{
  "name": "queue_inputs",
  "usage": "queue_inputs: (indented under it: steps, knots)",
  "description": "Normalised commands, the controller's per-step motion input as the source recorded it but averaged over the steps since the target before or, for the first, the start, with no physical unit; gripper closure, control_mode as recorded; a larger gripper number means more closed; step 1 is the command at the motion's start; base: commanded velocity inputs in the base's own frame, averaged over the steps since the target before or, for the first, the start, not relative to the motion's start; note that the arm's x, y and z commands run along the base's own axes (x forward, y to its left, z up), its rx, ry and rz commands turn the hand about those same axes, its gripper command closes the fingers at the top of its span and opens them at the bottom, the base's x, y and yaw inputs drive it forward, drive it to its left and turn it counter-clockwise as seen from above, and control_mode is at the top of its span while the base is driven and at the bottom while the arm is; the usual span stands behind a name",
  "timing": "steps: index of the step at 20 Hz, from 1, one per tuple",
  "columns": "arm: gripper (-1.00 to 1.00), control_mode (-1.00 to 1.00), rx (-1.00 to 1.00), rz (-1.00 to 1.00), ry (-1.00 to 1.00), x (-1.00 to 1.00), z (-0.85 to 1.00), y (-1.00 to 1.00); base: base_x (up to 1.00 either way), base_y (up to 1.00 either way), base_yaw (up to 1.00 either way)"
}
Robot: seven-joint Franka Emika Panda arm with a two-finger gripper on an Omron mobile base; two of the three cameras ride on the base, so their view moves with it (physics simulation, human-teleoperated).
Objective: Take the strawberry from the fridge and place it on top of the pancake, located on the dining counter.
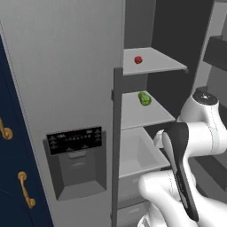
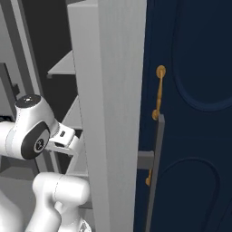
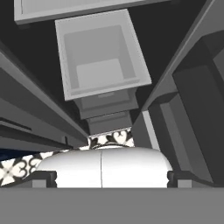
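**Strawberry on the top shelf, claw spread and empty**

You can see the strawberry in the left base view as a tiny red rounded fruit, sitting alone on the upper pale grey shelf of the open fridge. One shelf below lies a slightly larger green rounded item, and beneath that an open pale drawer.

Your gripper shows its two dark finger tips far apart at the bottom of the hand view, with nothing between them; it looks down past the drawer toward a patterned floor.

In the right base view the fridge's grey door panel hides the shelves, so the fruit is out of sight there. The strawberry's surface detail is too small to make out.
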Motion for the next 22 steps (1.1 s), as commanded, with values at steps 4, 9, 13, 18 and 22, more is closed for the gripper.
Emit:
queue_inputs:
  steps: [4, 9, 13, 18, 22]
  knots:
    - [-1.0, 1.0, 0.0, 0.0, 0.0, 0.0, 0.0, 0.0, 0.0, 0.0, 0.04]
    - [-1.0, -1.0, 0.0, 0.01, -0.02, 0.02, 0.05, 0.0, 0.0, 0.0, 0.02]
    - [-1.0, -1.0, 0.0, 0.09, -0.21, 0.31, 0.7, 0.0, 0.0, 0.0, 0.0]
    - [-1.0, -1.0, 0.0, 0.19, -0.44, 0.36, 1.0, 0.0, 0.0, 0.0, 0.0]
    - [-1.0, -1.0, -0.01, 0.23, -0.49, 0.64, 0.86, 0.0, 0.0, 0.0, 0.0]
